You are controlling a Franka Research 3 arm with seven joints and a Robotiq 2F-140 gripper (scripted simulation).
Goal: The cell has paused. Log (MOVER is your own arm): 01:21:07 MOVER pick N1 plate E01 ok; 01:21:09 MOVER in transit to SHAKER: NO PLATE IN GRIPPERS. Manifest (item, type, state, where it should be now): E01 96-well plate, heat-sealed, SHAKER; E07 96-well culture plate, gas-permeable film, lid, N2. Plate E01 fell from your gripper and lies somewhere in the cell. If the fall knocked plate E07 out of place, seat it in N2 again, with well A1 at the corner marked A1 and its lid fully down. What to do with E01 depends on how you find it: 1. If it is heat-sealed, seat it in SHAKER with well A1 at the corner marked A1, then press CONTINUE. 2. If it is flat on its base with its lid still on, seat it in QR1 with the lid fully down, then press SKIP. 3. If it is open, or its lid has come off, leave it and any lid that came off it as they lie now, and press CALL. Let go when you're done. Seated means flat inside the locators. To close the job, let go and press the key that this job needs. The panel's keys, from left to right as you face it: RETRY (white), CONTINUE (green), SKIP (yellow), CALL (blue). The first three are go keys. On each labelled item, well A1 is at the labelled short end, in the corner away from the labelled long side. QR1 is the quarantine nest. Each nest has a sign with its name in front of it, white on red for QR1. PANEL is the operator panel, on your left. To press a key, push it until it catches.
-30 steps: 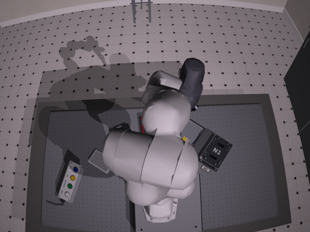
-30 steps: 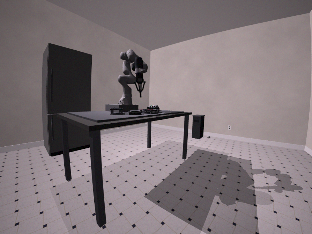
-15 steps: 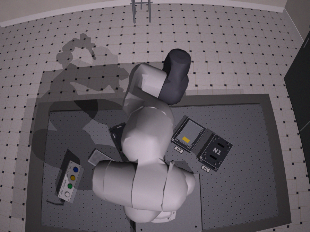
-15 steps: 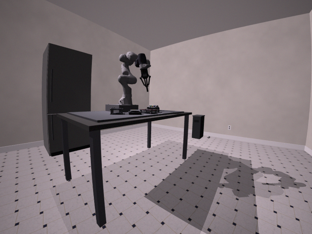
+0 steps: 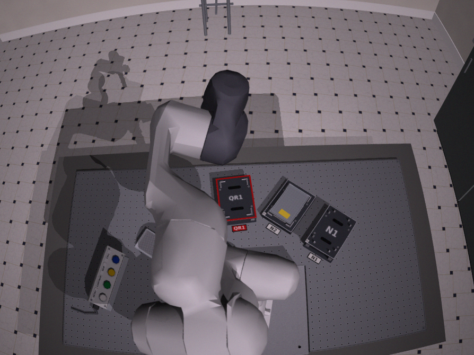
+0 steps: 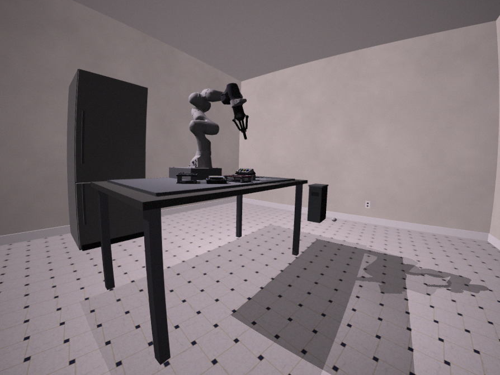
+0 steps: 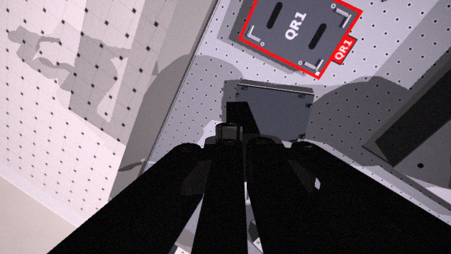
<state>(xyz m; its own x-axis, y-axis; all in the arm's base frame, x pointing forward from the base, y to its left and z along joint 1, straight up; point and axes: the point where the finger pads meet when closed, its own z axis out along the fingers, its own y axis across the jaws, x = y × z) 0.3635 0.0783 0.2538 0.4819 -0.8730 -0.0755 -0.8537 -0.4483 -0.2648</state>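
Note:
My gripper point(image 6: 245, 136) point(image 7: 236, 118) is shut and empty, high above the table; in the wrist view its tips overlap a dark nest plate point(image 7: 284, 106) with no readable sign. A pale plate with a dotted top point(image 5: 145, 241) lies on the table right of the panel point(image 5: 107, 277), partly hidden by the arm; its label and whether it is sealed cannot be told. A plate with a yellow label point(image 5: 293, 201) lies in N2 point(image 5: 264, 213), apparently flat. QR1 point(image 5: 235, 204) point(image 7: 296, 46) holds nothing. The panel shows white, green, yellow and blue keys.
N1 point(image 5: 331, 244), without a plate, stands right of N2. The arm point(image 5: 190, 252) covers the middle of the table in the top view. The robot's base plate point(image 5: 288, 311) is at the front. A dark fridge point(image 6: 110, 158) stands beyond the table.

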